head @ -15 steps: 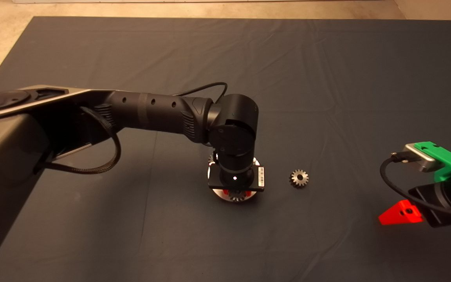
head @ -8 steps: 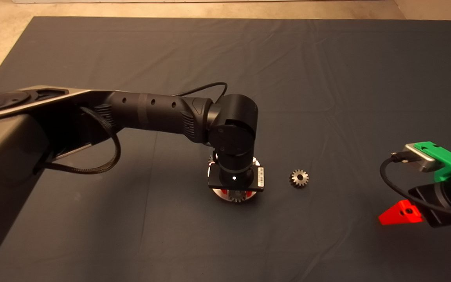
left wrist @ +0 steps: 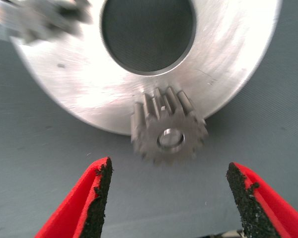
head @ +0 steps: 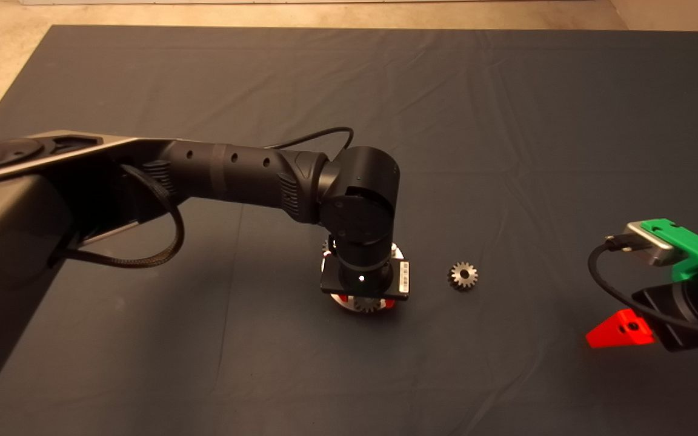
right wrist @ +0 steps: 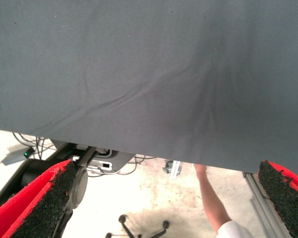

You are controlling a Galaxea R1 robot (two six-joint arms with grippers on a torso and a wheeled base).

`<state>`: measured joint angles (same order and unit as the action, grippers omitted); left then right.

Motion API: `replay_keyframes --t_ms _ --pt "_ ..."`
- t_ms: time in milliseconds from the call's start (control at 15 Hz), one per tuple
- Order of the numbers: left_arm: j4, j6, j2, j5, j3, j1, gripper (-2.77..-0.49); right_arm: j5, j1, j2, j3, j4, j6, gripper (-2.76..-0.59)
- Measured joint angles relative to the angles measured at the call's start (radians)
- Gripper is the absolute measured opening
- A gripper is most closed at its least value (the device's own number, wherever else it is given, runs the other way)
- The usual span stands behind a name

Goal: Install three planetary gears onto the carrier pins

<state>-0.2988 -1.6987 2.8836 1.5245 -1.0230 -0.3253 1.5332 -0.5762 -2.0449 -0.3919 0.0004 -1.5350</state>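
Landmark: the carrier disc (left wrist: pixel 79 94), a shiny round plate with a central hole, lying on the dark mat (head: pixel 506 121) under the left arm's wrist.
Left gripper: the left gripper (left wrist: pixel 169 198) hangs over the disc's near edge, its red fingers (left wrist: pixel 84 198) spread wide with nothing between the pads.
Seated gear: one planetary gear (left wrist: pixel 168 133) sits at the disc's rim on a carrier pin (left wrist: pixel 170 139), whose end shows through the bore; the gear is free of both pads.
Second gear on disc: another toothed gear (left wrist: pixel 44 17) shows blurred at the disc's far edge, across the central hole; whether it is fully down on its pin I cannot tell.
Loose gear: a third gear (head: pixel 463 275) lies flat on the mat just beside the disc, on the side toward the right arm.
Right gripper: the right gripper (right wrist: pixel 164 208) is parked well away from the disc at the mat's edge, fingers wide apart and empty; a person's arm (right wrist: pixel 211 198) shows on the floor beyond.
Risk, lift-off: a pad could catch the seated gear's teeth as the arm rises and pull it back off the pin.
Risk, disc shift: any sideways brush could slide the unfixed disc on the mat.
Risk, next pick: the loose gear lies flat with toothed sides, so the pads may slip on it.
Writing: a white label (head: pixel 404 276) on the wrist carries print too small to read; no brand is legible.
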Motion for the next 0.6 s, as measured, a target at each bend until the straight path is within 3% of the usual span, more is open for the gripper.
replay_keyframes --t_ms 133,267,400,600 --pt "0.005 -0.020 -0.034 -0.001 0.064 -0.023 -1.62 0.000 0.001 -0.015 -0.002 0.000 0.042 -0.61" --pt "0.020 -0.037 -0.088 0.000 0.139 -0.024 -1.51 -0.002 0.004 -0.034 -0.034 0.000 0.124 -0.61" --pt "0.037 -0.050 -0.155 0.000 0.236 -0.024 -1.41 -0.002 0.014 -0.056 -0.114 0.000 0.255 -0.61" --pt "0.058 -0.071 -0.304 -0.002 0.422 -0.030 -1.27 0.000 0.062 -0.112 -0.269 0.000 0.455 -0.61"
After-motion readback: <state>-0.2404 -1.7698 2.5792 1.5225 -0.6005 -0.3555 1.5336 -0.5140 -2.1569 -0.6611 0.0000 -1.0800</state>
